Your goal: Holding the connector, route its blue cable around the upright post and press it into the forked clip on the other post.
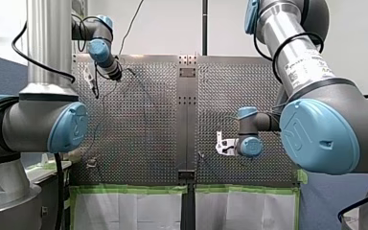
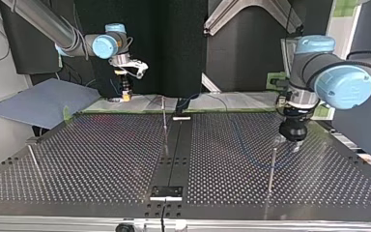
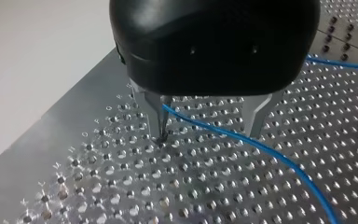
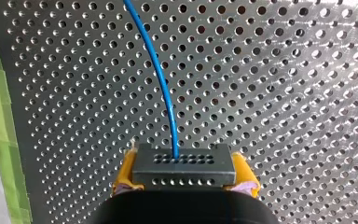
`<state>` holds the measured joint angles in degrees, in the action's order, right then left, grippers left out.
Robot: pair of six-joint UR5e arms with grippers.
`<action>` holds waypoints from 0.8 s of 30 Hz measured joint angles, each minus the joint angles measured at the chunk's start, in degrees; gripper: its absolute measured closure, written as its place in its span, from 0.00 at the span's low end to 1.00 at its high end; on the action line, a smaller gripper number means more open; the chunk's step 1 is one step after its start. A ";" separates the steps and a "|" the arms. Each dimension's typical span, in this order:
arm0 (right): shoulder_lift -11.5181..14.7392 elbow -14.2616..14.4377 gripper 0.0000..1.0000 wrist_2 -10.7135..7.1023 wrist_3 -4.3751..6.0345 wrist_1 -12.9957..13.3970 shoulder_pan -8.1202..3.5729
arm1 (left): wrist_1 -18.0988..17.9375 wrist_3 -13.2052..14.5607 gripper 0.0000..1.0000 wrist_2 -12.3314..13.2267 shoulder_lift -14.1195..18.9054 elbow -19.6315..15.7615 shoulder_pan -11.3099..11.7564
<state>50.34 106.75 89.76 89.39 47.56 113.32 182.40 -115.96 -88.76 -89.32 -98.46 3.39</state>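
Connector [image 4: 184, 171] in right tool [image 4: 185, 163], yellow pads [image 4: 127, 170] plain from its wrist view; left tool [image 3: 209, 125] wide over blue cable [image 3: 261, 150].

My right gripper [image 4: 185, 171] pinches the gray connector [image 4: 205, 170]. Its blue cable [image 4: 161, 79] runs toward eleven o'clock over the holey table [image 4: 284, 93].

Letters K to Q on table [image 3: 42, 154]

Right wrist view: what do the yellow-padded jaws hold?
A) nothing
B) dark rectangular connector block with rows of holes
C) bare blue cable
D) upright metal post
B: the dark rectangular connector block sits between the yellow pads of my right gripper, thin blue cable leaving it.
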 joint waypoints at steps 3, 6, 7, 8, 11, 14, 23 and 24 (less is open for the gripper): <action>-0.01 0.00 1.00 -0.01 -0.04 0.00 0.03 | -1.46 -1.31 0.15 1.44 -0.23 0.39 0.07; -0.01 0.00 1.00 -0.02 -0.11 0.00 0.04 | -2.93 -2.74 0.15 2.88 -0.27 0.98 0.29; -0.01 0.00 1.00 -0.02 -0.12 0.00 0.05 | -3.34 -3.16 0.15 3.21 -0.28 1.14 0.39; -0.01 0.00 1.00 -0.03 -0.14 0.00 0.06 | -3.94 -3.69 0.15 3.52 -0.29 1.33 0.54; -0.01 0.00 1.00 -0.04 -0.17 -0.03 0.07 | -5.48 -4.47 0.15 3.82 -0.43 1.64 0.96; 0.00 0.00 1.00 -0.03 -0.22 -0.11 0.08 | -7.07 -4.70 0.15 3.75 -0.86 1.76 1.42; 0.00 0.00 1.00 -0.02 -0.25 -0.06 0.09 | -9.64 -4.71 0.15 3.65 -2.42 2.37 2.53; 0.00 0.00 1.00 -0.02 -0.25 -0.02 0.07 | -9.68 -4.74 0.15 3.67 -2.44 2.63 2.64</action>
<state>50.34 106.75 89.74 89.14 47.54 113.39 172.72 -120.70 -85.09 -91.75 -95.83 6.04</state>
